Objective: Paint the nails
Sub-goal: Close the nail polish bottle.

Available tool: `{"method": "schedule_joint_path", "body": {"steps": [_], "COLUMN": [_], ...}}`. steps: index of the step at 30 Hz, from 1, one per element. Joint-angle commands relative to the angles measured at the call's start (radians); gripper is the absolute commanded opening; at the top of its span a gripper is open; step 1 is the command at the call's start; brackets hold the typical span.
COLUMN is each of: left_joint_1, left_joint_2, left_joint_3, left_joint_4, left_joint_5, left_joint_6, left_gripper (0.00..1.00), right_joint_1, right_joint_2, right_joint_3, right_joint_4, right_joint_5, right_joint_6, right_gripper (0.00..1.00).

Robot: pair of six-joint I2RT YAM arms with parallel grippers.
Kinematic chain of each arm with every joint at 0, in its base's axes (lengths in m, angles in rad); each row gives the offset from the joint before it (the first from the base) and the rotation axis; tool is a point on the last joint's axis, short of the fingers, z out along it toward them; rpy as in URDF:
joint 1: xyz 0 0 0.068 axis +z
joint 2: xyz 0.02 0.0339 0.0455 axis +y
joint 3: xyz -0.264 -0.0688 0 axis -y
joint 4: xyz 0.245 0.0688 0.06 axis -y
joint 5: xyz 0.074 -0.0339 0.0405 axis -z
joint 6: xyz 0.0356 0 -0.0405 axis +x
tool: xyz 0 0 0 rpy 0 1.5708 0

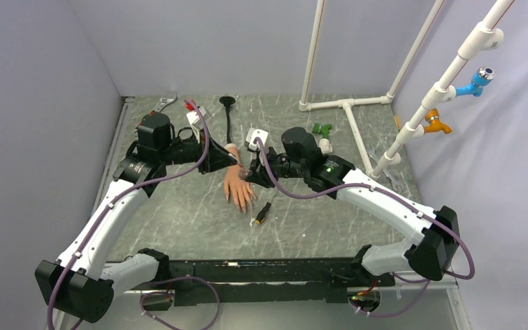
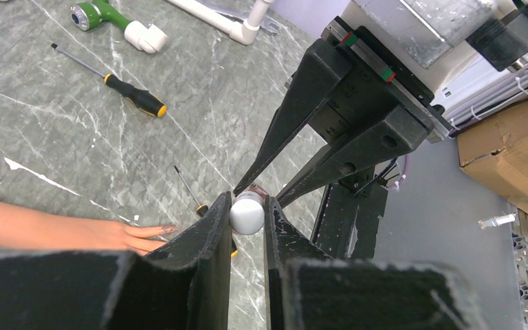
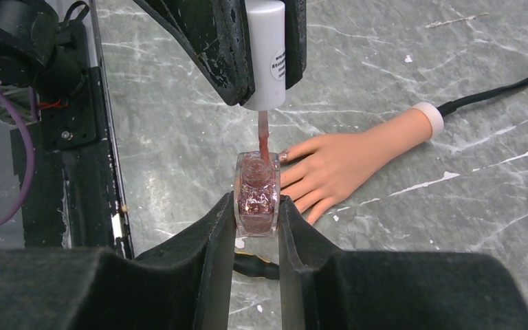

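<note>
**Nail Surfaces: Handling and Contact Points**

The left hand (image 3: pixel 266 86) is closed across the sides of the white cap (image 3: pixel 266 41). The cap's brush stem (image 3: pixel 263 134) runs down into the neck of the polish bottle (image 3: pixel 256 182). The right hand (image 3: pixel 256 216) is clamped on the bottle's flat glass sides.

The nails (image 3: pixel 283 157) sit at the fingertips of the mannequin hand (image 3: pixel 344 161), which lies flat on the bench (image 3: pixel 399 62) well below the bottle.

Judged properties:
- Nails: small, stiff and smooth.
- Rubber fingers: yielding.
- Mannequin: light and apparently unfixed, so likely to slide.
- Glass bottle: slick and breakable.

Do not grip the nails. Touch them lightly, with the brush tip only.
</note>
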Motion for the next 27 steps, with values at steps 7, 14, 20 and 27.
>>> {"method": "schedule_joint_path", "body": {"steps": [7, 14, 20, 27], "left_joint_1": [-0.007, -0.013, -0.02, -0.023], "left_joint_2": [0.006, 0.01, 0.015, 0.016], "left_joint_3": [0.0, 0.002, 0.005, 0.006], "left_joint_4": [0.016, 0.007, -0.005, -0.012], "left_joint_5": [0.023, 0.012, 0.001, -0.014], "left_joint_6": [0.01, 0.019, 0.027, 0.032], "left_gripper": [0.0, 0.0, 0.0, 0.0], "right_joint_1": [0.009, 0.009, 0.01, 0.01], "right_joint_2": [-0.022, -0.024, -0.029, -0.032], "right_joint_3": [0.047, 0.045, 0.042, 0.043], "right_joint_4": [0.025, 0.026, 0.027, 0.027], "right_joint_5": [0.022, 0.027, 0.03, 0.027], "right_joint_6": [-0.013, -0.011, -0.011, -0.012], "right_gripper": [0.0, 0.0, 0.0, 0.0]}}
